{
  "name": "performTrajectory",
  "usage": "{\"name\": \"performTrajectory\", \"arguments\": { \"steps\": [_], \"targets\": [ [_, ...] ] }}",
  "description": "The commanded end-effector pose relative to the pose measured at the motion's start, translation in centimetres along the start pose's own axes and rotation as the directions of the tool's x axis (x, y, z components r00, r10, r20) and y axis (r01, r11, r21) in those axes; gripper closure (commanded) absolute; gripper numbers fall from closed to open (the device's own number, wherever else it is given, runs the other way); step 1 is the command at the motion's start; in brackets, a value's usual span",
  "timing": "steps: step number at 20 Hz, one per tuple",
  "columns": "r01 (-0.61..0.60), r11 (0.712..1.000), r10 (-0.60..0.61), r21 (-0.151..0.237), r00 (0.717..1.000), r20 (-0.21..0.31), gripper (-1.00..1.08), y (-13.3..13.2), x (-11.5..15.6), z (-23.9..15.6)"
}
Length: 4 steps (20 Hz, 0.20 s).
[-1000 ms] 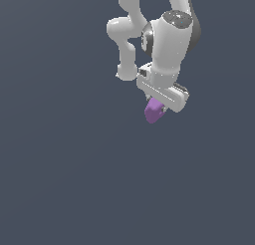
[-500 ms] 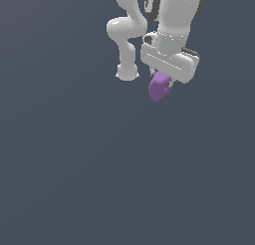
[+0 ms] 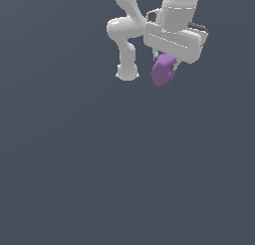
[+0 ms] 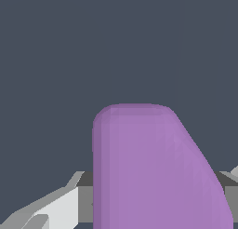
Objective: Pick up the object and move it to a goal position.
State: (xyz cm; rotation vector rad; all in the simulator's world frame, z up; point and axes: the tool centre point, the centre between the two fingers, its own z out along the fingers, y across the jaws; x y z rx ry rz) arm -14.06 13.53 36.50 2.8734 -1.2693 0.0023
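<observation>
A: Where the purple object (image 3: 163,71) hangs in the exterior view, what has hold of it?

B: The white gripper (image 3: 167,64). The lump sticks out from under the gripper's broad housing, with its upper part tucked up between the fingers and its rounded lower end free. It is near the top of the exterior view, toward the exterior view's right, with plain dark grey ground (image 3: 99,179) all around and beneath it.

A: So the fingers are pinching it?

B: Yes, they are closed against the lump. In the wrist view the object (image 4: 153,172) fills the middle of the picture, flat across one end and sloping off on one side, and a pale finger (image 4: 56,207) shows beside it, with a bit of the other finger at the opposite edge.

A: Does it touch the ground?

B: I cannot tell how far it is from the ground; there is no shadow or contact to read.

A: And the rest of the robot?

B: The white arm (image 3: 127,35) bends just to the exterior view's left of the gripper, with a rounded joint end level with the object but apart from it.
</observation>
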Motion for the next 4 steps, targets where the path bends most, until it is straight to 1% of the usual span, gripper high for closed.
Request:
{"name": "performTrajectory", "arguments": {
  "steps": [1, 4],
  "targets": [
    [0.0, 1.0, 0.0, -0.001, 1.0, 0.001, 1.08, 0.15, -0.27, -0.59],
    [0.0, 1.0, 0.0, 0.0, 1.0, 0.001, 1.08, 0.16, -0.35, -0.8]
  ]
}}
